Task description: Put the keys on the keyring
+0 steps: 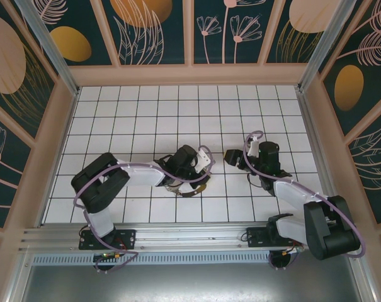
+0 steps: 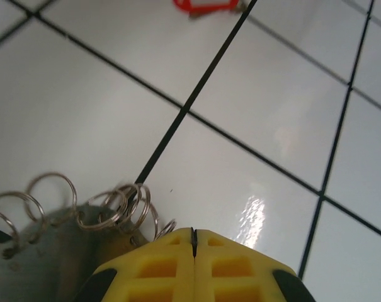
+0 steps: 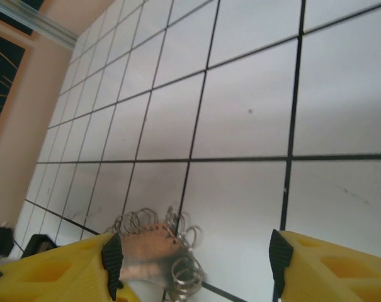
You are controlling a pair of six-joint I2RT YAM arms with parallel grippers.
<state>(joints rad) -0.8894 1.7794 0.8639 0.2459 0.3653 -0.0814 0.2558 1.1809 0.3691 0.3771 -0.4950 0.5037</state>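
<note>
Left pincer sitting closed | right pincer gaping open | I'm seeing red plastic tag cropped at top | silver wire-ring bunch stretching sideways, blurred

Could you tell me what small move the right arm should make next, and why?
Probably nudge the right arm's jaws sideways until the bunch of silver wire keyrings on its brown tab sits centred between them. The jaws stand wide open and the bunch lies close to one yellow finger, off-centre. The left arm's jaws are shut right beside it, possibly steadying it.
</note>
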